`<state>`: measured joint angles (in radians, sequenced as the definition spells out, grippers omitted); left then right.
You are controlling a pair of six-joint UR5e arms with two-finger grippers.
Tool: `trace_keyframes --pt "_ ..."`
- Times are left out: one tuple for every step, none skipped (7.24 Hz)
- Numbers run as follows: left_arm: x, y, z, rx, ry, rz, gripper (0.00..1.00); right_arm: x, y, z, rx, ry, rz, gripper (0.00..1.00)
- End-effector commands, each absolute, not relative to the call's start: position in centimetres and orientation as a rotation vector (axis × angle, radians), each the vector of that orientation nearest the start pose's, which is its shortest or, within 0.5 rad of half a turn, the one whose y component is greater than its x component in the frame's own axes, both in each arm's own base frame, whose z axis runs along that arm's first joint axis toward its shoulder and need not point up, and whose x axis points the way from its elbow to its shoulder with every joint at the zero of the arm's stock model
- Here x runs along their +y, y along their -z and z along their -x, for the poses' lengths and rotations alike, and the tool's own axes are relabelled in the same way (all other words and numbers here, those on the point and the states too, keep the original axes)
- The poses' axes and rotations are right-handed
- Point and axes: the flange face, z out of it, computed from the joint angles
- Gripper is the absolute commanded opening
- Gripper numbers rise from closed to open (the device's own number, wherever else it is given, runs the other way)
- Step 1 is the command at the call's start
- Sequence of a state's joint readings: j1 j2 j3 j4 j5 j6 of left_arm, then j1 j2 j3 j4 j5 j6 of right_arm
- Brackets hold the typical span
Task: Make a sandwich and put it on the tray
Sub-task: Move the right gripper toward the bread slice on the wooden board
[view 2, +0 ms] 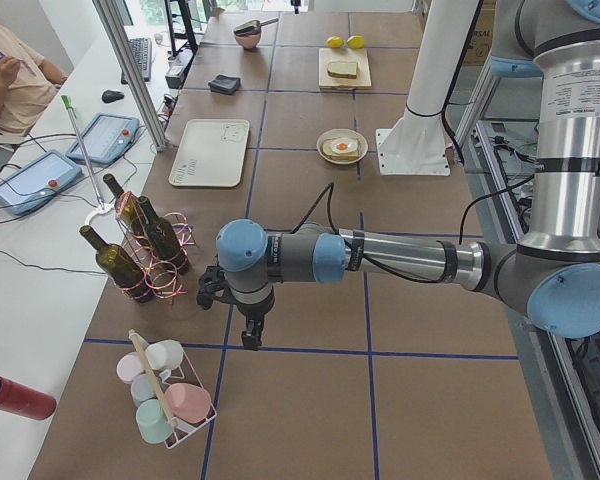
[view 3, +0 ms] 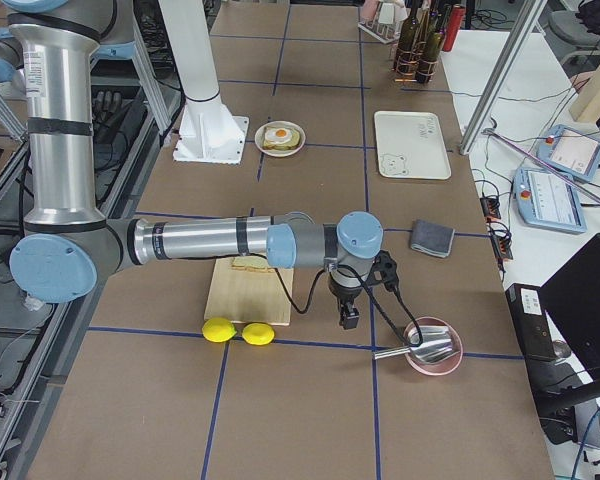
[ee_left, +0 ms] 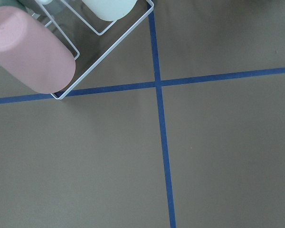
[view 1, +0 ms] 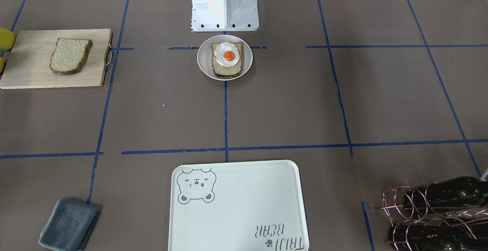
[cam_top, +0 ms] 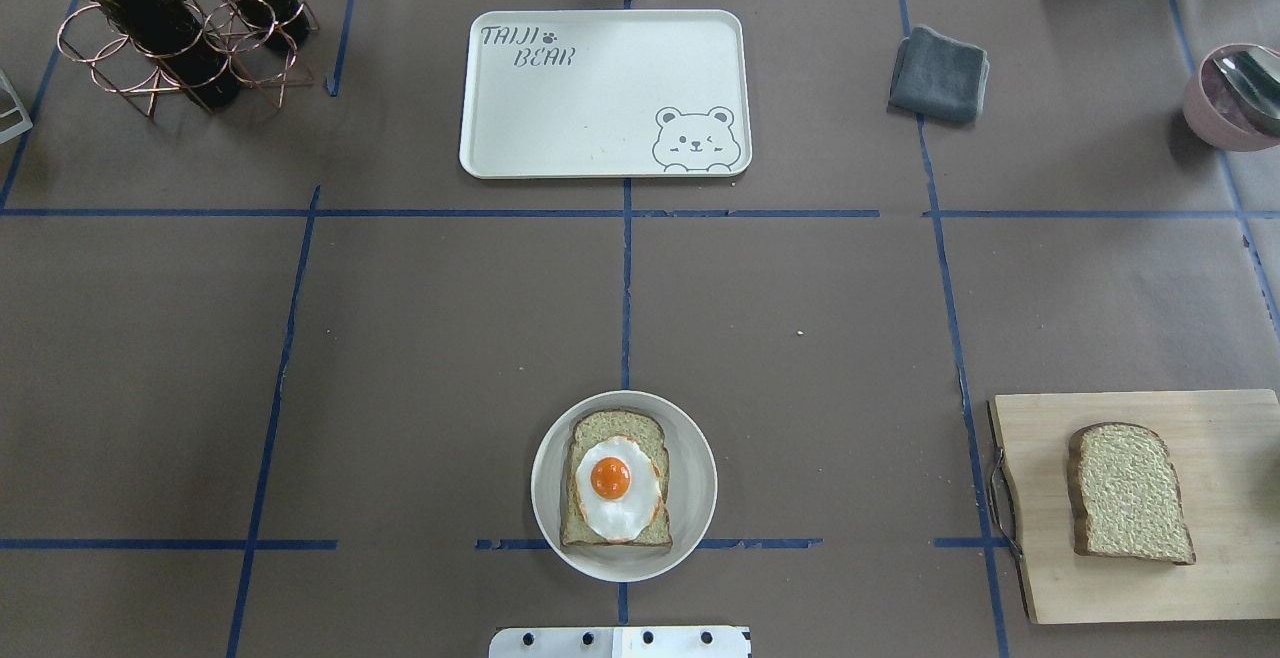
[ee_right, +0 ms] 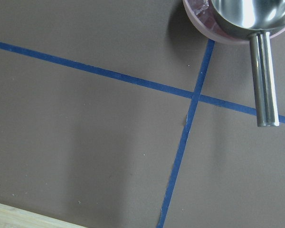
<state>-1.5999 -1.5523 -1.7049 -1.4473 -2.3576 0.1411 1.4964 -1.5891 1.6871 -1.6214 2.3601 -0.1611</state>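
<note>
Found egg [cam_top: 610, 483] on slice [cam_top: 600, 430] in plate [cam_top: 700, 483] by the base [cam_top: 620, 642], second slice [cam_top: 1130, 493] on board [cam_top: 1200, 438] at robot's right, tray [cam_top: 600, 98] far across, left gripper [view 2: 249, 338] and right gripper [view 3: 348, 318] parked wide, likely for clearance; could not tell whether open or closed.

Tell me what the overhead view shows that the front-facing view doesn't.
Only the overhead view: a pink bowl holding a metal scoop, at its right edge.
Only the front-facing view: lemons at its left edge, beside the board.
Both: the tray, bare; the plate holding one bread slice topped with the egg; the second slice on the board; the grey cloth; the bottle rack.
</note>
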Motion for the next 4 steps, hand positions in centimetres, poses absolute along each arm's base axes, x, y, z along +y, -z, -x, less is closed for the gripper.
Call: trace_keyframes --pt "-47.6 -59.8 7.8 0.784 -0.112 -0.09 1.0 -48.9 -61.3 -2.5 -0.807 0.242 -0.08 1.0" --pt "-47.5 -59.2 7.8 0.783 -0.117 -0.101 1.0 -48.8 -61.4 -2.4 -0.811 0.243 -0.078 1.0" --pt "-47.6 -58.5 7.8 0.784 -0.12 -0.111 1.0 -48.9 -61.3 -2.4 -0.815 0.247 -0.089 1.0" --pt "-47.5 -58.7 7.9 0.782 -0.116 -0.11 1.0 -48.6 -61.7 -2.4 -0.817 0.253 -0.105 1.0"
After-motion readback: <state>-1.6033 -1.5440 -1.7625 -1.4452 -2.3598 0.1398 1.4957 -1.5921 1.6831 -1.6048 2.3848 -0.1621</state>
